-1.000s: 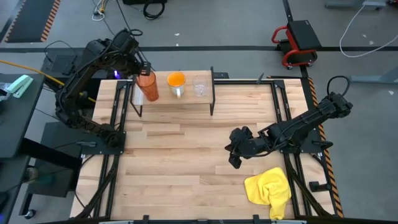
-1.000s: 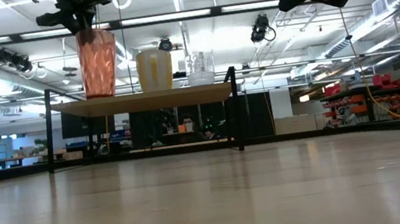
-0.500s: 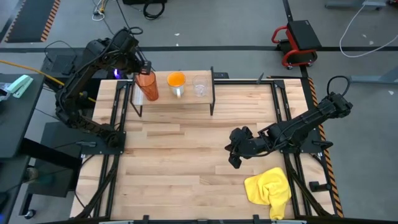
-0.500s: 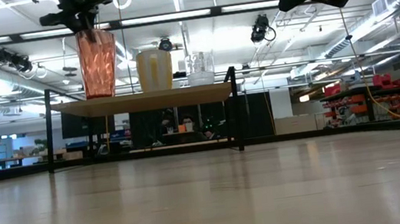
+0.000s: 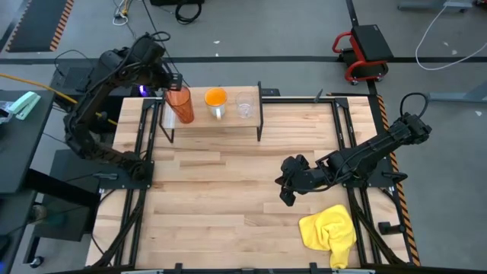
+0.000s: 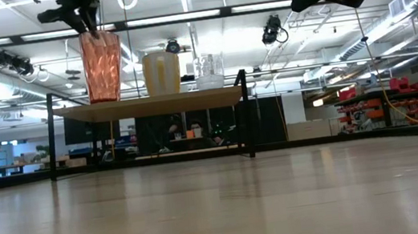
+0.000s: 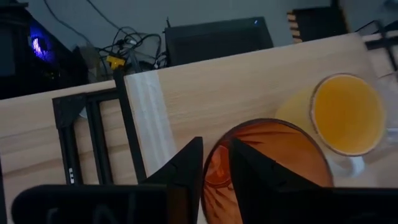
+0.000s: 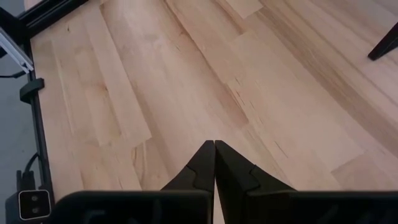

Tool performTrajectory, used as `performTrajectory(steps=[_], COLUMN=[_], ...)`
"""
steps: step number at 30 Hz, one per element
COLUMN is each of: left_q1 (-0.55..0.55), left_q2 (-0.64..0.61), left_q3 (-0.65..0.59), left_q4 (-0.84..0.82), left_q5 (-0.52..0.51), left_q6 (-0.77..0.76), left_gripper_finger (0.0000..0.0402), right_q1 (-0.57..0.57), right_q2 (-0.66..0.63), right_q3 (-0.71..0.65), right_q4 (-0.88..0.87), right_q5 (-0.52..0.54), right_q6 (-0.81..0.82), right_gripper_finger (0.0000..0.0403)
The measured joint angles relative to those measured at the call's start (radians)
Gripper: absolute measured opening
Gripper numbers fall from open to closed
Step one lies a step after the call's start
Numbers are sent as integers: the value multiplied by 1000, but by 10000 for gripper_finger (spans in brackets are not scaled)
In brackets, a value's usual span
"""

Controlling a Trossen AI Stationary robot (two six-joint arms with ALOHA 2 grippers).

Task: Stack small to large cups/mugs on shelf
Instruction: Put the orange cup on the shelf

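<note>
Three vessels stand in a row on the shelf [image 5: 228,123] [image 6: 151,106]: an amber tumbler [image 5: 181,106] [image 6: 102,66] at its left end, an orange mug [image 5: 216,99] [image 6: 161,73] in the middle, and a clear glass cup [image 5: 244,105] [image 6: 209,72] at the right. My left gripper [image 5: 173,81] [image 6: 89,23] [image 7: 216,165] hangs over the tumbler [image 7: 273,162], open, with one finger inside its rim and one outside. My right gripper [image 5: 286,198] [image 8: 214,155] hovers shut over the table's right half, with nothing in it. My left gripper comes at the tumbler from above, slanting down. Its fingers straddle the far-left part of the rim [image 7: 212,152]. I cannot tell whether either finger touches the rim. The tumbler stands upright with its base on the shelf.
A crumpled yellow cloth [image 5: 329,228] lies near the table's front right corner. Black frame rails [image 5: 141,144] run along the table's left and right sides. The shelf's thin black legs [image 6: 51,138] stand on the far part of the table, with bare planks [image 5: 221,190] in front.
My left gripper has tipped a little and lifted slightly over the tumbler's rim. The tumbler has stayed upright on the shelf.
</note>
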Motion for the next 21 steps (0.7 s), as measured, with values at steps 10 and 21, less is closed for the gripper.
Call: performTrajectory(steps=[10, 21], left_q1=[-4, -116], left_q2=[-125, -198], left_q3=[0, -2], left_q4=[-38, -160], left_q5=[0, 7], left_q6=[-13, -100], left_gripper_finger=[73, 75], right_q1=[0, 0], right_q2=[0, 0], right_q3=[0, 0], right_q4=[0, 0], right_q5=[19, 19], right_q6=[-15, -17], right_gripper_finger=[15, 15])
